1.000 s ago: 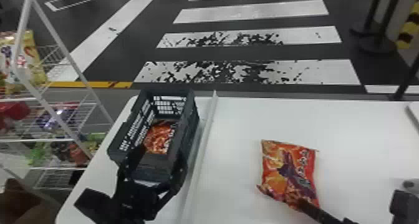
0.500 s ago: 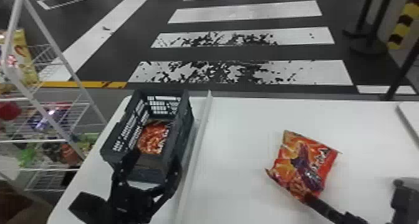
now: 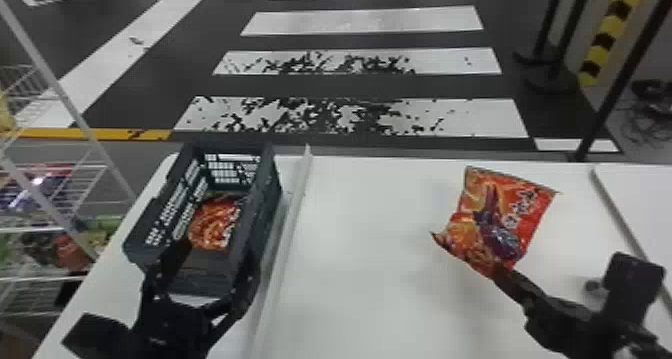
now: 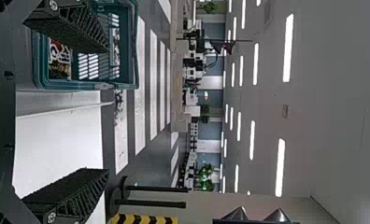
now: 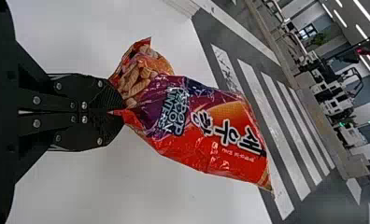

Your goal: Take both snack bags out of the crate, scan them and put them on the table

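Left gripper (image 3: 206, 270): its black fingers are standing spread apart at the near end of the crate, pinching nothing between them. In the left wrist view, one finger is overlapping the crate while the other is showing against the white tabletop.

Crate (image 3: 267, 193): the dark, slotted container is standing upright on the table, its open top facing up.

Crate bag (image 3: 215, 223): this red and orange snack bag is lying inside the crate, between its long walls.

White rail (image 3: 282, 233): a narrow strip is running along the tabletop just beside the crate, on its right.

Table (image 3: 370, 243): the white top is extending beneath the crate and toward the right, with a striped crossing (image 3: 350, 118) marking the floor beyond its far edge.

Held bag (image 3: 515, 218): this red, orange and purple snack bag is slanting above or against the tabletop, well apart from the crate; whether it is touching the table cannot be told.

Right gripper (image 3: 496, 273): its fingers are pressing together on a gathered near corner of the held bag. In the right wrist view, the rest of the bag is projecting beyond the fingertips.
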